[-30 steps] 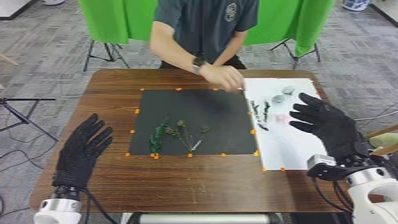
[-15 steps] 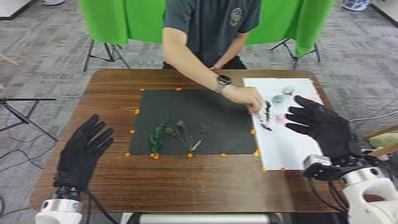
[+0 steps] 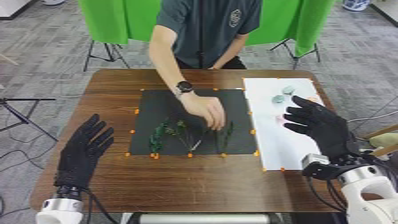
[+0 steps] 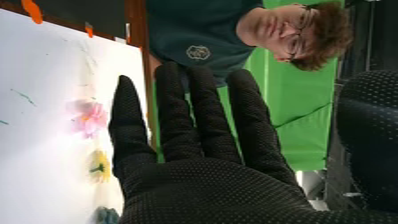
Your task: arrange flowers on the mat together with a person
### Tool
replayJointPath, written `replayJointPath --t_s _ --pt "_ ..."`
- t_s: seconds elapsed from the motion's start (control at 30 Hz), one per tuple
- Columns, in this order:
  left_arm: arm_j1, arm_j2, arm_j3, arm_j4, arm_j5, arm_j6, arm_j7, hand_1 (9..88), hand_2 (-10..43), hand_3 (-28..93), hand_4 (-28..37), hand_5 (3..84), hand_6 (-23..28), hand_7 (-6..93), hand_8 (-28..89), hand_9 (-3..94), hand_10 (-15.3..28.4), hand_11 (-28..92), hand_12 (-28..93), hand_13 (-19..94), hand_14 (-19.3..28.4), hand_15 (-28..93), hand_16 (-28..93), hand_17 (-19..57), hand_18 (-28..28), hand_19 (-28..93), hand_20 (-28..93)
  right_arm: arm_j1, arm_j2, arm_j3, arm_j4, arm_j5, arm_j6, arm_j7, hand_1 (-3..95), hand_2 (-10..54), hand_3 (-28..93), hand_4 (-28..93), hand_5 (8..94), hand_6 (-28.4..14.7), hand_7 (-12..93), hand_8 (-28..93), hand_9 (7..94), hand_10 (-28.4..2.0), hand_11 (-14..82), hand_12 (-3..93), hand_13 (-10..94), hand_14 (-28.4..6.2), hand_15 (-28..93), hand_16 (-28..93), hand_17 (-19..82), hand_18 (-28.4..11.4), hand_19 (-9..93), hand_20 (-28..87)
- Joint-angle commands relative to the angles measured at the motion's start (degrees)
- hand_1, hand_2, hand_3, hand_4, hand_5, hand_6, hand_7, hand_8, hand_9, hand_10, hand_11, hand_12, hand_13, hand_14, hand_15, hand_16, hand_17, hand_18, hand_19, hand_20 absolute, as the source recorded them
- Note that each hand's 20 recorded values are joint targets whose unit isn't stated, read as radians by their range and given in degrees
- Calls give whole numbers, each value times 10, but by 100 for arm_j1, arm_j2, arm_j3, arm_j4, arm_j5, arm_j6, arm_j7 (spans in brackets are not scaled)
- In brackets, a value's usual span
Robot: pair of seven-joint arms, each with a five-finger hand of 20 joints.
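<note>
Well, two robot hands are over the table (image 3: 178, 187), one at each side. The left hand (image 3: 83, 152) lies alongside the mat (image 3: 160, 105), palm slack and fingers stretched away from the robot, holding nothing. The right hand (image 3: 322, 129) hangs over the right edge of the sheet (image 3: 289, 152), fingers straight and spread, angled forward and towards the left; it grips nothing either.

One hand of the person (image 3: 204, 109) reaches down over the mat, fingertips just beside a green sprig (image 3: 229, 134); whether they touch it, I cannot tell. There are three green sprigs on the mat, two near that hand and the leafy one (image 3: 158, 137) at the left, with a bunch of thin stems (image 3: 185, 136) between them.

On the sheet, two pale blooms (image 3: 289, 90) are near the far end. The right wrist view gives one pink flower (image 4: 91, 119), one yellow flower (image 4: 99, 166) near it, and a blue-green piece (image 4: 107, 215), cut off by the frame.
</note>
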Motion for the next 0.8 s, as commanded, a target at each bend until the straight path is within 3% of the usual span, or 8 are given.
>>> replayJointPath --t_s 0.03,0.8 --pt "21 -53 12 60 -42 -84 -103 287 5 688 -231 279 27 231 -116 228 108 219 152 218 136 242 25 -96 207 424 106 -35 -31 -39 15 -68 56 14 137 37 820 -234 390 -51 126 -86 397 -154 117 216 320 -138 171 287 55 -225 410 248" --pt "28 -31 -15 29 -14 -107 -113 286 5 691 -230 279 27 228 -114 229 109 216 152 219 136 241 25 -96 207 423 106 -43 -58 -25 18 -70 -3 26 137 39 825 -235 396 -52 136 -87 403 -155 125 219 322 -137 178 280 55 -224 410 246"
